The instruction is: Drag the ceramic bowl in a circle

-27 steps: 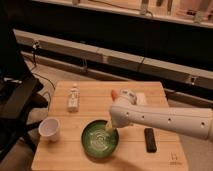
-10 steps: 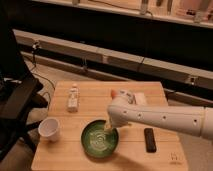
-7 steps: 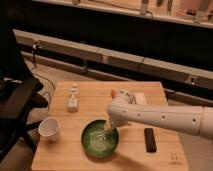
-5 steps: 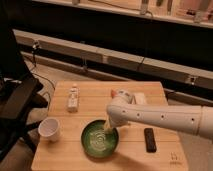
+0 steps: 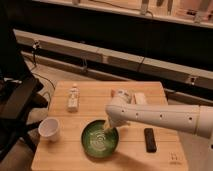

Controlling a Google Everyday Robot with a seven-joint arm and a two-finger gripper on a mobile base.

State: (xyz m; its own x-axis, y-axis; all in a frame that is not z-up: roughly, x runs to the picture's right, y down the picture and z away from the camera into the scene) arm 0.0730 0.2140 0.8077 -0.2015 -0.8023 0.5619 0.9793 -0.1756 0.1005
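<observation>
as it hangs low, the gripper (image 5: 107, 129) straddles the ceramic bowl's rim.

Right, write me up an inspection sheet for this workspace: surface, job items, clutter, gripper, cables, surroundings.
Surface: wooden table, pale, carrying several things.
Job's things: ceramic bowl, green, upright, near the middle of the front edge.
Clutter: white cup left of the bowl and apart from it; small bottle lying at the back left; black bar-shaped object right of the bowl; pale items behind the arm, partly hidden.
Gripper: gripper down at the bowl's far right rim, on the white arm reaching in from the right.
Cables: dark cable hanging from the wall ledge at the left.
Surroundings: black chair left of the table.
</observation>
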